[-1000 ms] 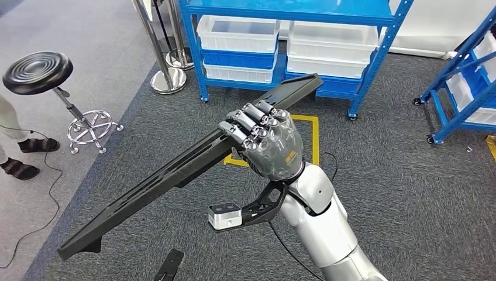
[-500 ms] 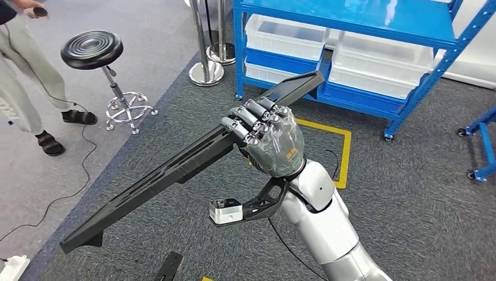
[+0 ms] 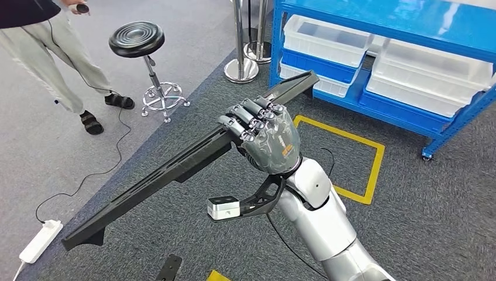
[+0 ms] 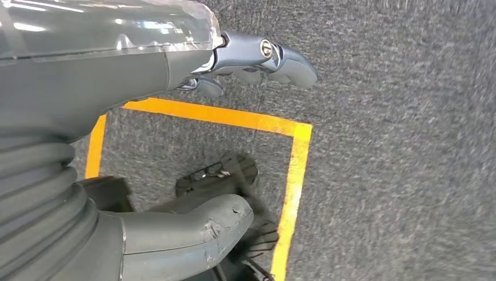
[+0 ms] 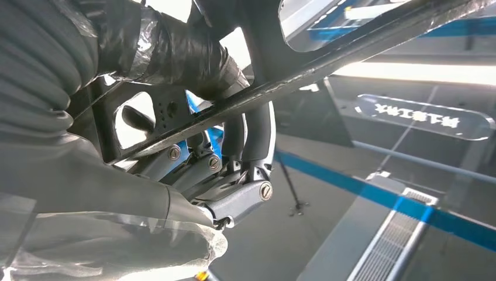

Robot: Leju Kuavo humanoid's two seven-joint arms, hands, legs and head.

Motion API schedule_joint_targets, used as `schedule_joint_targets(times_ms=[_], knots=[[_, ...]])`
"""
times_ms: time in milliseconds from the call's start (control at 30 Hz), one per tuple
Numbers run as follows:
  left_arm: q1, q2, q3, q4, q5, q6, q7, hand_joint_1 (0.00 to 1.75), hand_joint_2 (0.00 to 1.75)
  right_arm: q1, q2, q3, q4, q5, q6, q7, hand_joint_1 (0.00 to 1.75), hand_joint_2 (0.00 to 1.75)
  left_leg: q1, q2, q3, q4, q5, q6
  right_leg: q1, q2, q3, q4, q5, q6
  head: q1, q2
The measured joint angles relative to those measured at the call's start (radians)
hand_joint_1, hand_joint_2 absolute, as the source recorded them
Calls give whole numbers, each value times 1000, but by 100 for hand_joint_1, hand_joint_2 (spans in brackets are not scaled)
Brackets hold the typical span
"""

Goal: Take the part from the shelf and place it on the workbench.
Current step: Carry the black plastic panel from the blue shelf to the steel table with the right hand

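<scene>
Fingers [image 3: 248, 120] of the right hand [image 3: 266, 140] clench the long black part [image 3: 175, 167], held slanted above the grey carpet [image 3: 409, 222]; the left hand [image 4: 134, 64] hangs with fingers loosely apart, holding nothing.

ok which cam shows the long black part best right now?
Head view: the long black part shows end to end, slanting across the carpet, gripped nearer its upper-right end by the right hand. The right wrist view gives just a close-up strip of it crossing the fingers. In the left wrist view I can't identify it.
</scene>
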Motion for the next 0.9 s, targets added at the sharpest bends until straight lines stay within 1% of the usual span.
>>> schedule_joint_targets(times_ms=[33, 67, 100, 133, 167, 200, 233, 267, 300, 333, 367, 400, 433, 467, 500, 533, 567, 600, 633, 667, 700, 733, 767, 800, 833, 867, 900], knots=[[-2, 0, 1, 0, 1, 0, -3, 0, 175, -2, 0, 3, 0, -1, 0, 3, 175, 175, -5, 15, 24, -47, 14, 8, 2, -9, 3, 0, -3, 4, 0, 0], [-3, 0, 3, 0, 1, -1, -6, 0, 175, -4, 0, 6, 0, -3, 0, 5, 175, 175, -10, 24, 34, -71, 17, 15, 5, -18, 5, -1, -5, 8, 0, 0], [-3, 0, 5, 0, 2, -1, -7, 0, 175, -5, 0, 8, 0, -5, 0, 7, 175, 175, -14, 19, 35, -74, 14, 21, 7, -28, 8, -2, -6, 13, 0, 0], [-2, 1, 7, 0, 2, -1, -7, 0, 175, -6, 0, 11, 0, -7, 0, 7, 175, 175, -12, 7, 35, -78, 17, 28, 7, -36, 11, -4, -8, 19, 1, 0], [0, 1, 8, 0, 2, -1, -8, 0, 175, -7, 0, 14, 0, -8, 0, 7, 175, 175, -10, -5, 38, -84, 20, 34, 6, -32, 13, -2, -13, 24, 1, 0], [1, 0, 9, 0, 2, -1, -8, 0, 175, -8, 0, 16, 0, -10, 0, 7, 175, 175, -7, -16, 41, -89, 23, 41, 5, -15, 10, 13, -27, 28, 1, 0], [0, 0, 10, 0, 2, 0, -8, 0, 175, -9, -1, 17, 0, -12, 0, 7, 175, 175, -4, -26, 44, -95, 27, 48, 4, 12, -5, 49, -50, 31, 2, 0], [-2, 0, 11, 0, 2, 1, -8, 0, 175, -9, -2, 18, 1, -13, 0, 7, 175, 175, -3, -36, 44, -96, 29, 52, 2, 42, -31, 104, -81, 30, 2, 0], [-3, 0, 12, 0, 2, 1, -8, 0, 175, -8, -4, 19, 2, -14, 0, 7, 175, 175, -3, -47, 44, -96, 29, 55, 2, 63, -65, 171, -111, 30, 2, 0], [-4, 0, 13, 0, 2, 1, -9, 0, 175, -6, -6, 19, 4, -14, 0, 7, 175, 175, -3, -59, 43, -95, 29, 57, 2, 74, -97, 232, -130, 31, 3, 0], [-3, 0, 14, 0, 2, 1, -8, 0, 175, -3, -9, 19, 6, -14, 0, 6, 175, 175, -3, -73, 43, -93, 29, 57, 2, 78, -118, 265, -131, 31, 3, 0], [-2, 0, 15, 0, 2, 1, -8, 0, 175, -2, -11, 19, 7, -14, 0, 6, 175, 175, -3, -87, 43, -91, 28, 57, 1, 80, -122, 262, -112, 32, 3, 0], [-2, -1, 16, 0, 2, 1, -7, 0, 175, -2, -13, 20, 8, -13, 0, 6, 175, 175, -2, -102, 43, -86, 26, 55, -2, 84, -108, 222, -77, 33, 3, 0], [-1, -1, 16, 0, 2, 1, -7, 0, 175, -2, -14, 20, 8, -13, 0, 7, 175, 175, -2, -115, 42, -80, 23, 52, -5, 94, -85, 165, -38, 33, 3, 0], [-2, -2, 16, 0, 2, 1, -7, 0, 175, -3, -15, 20, 8, -13, 0, 7, 175, 175, -1, -125, 40, -74, 20, 49, -8, 110, -62, 108, -6, 33, 3, 0], [-2, -2, 17, 0, 2, 1, -6, 0, 175, -3, -15, 20, 8, -13, 0, 8, 175, 175, -1, -134, 36, -66, 16, 44, -12, 135, -43, 64, 10, 34, 3, 0], [-3, -3, 17, 0, 3, 2, -6, 0, 175, -3, -16, 21, 8, -14, 0, 8, 175, 175, -2, -142, 30, -59, 13, 40, -14, 153, -36, 43, 13, 33, 3, 0], [-4, -3, 17, 0, 3, 2, -6, 0, 175, -3, -17, 21, 8, -15, 0, 9, 175, 175, -1, -150, 23, -54, 12, 34, -14, 164, -34, 34, 10, 31, 3, 0], [-3, -3, 18, 0, 3, 2, -6, 0, 175, -2, -17, 22, 8, -15, 0, 9, 175, 175, 0, -160, 18, -52, 12, 28, -11, 167, -33, 32, 6, 28, 3, 0], [-2, -3, 19, 0, 3, 3, -6, 0, 175, -2, -17, 23, 8, -16, 0, 9, 175, 175, 3, -171, 14, -54, 14, 22, -11, 156, -33, 31, 8, 23, 3, 0], [0, -3, 20, 0, 3, 3, -7, 0, 175, -2, -17, 24, 8, -16, 0, 9, 175, 175, 5, -170, 11, -52, 14, 16, -11, 143, -31, 27, 10, 17, 3, 0], [0, -3, 21, 0, 3, 4, -7, 0, 175, -3, -17, 25, 8, -16, 0, 9, 175, 175, 4, -152, 4, -38, 6, 10, -13, 130, -27, 23, 11, 10, 1, 0], [-1, -4, 22, 0, 3, 4, -7, 0, 175, -4, -17, 26, 7, -16, 0, 8, 175, 175, 3, -126, -12, -6, -12, 6, -14, 116, -23, 19, 12, 4, 0, 0], [-2, -4, 23, 0, 3, 4, -7, 0, 175, -4, -16, 26, 7, -16, 0, 8, 175, 175, 2, -93, -34, 44, -38, 2, -12, 101, -20, 17, 12, -1, -1, 0], [-4, -4, 23, 0, 3, 4, -7, 0, 175, -3, -16, 26, 7, -16, 0, 8, 175, 175, 2, -67, -67, 108, -69, -3, -10, 86, -19, 16, 10, -5, -2, 0], [-5, -4, 23, 0, 3, 4, -7, 0, 175, -2, -17, 26, 7, -16, 0, 7, 175, 175, 4, -55, -97, 168, -91, -6, -8, 71, -19, 16, 9, -6, -2, 0], [-5, -4, 23, 0, 3, 4, -7, 0, 175, -1, -17, 26, 8, -16, 0, 7, 175, 175, 6, -49, -118, 207, -100, -8, -7, 57, -18, 16, 7, -8, -2, 0]])
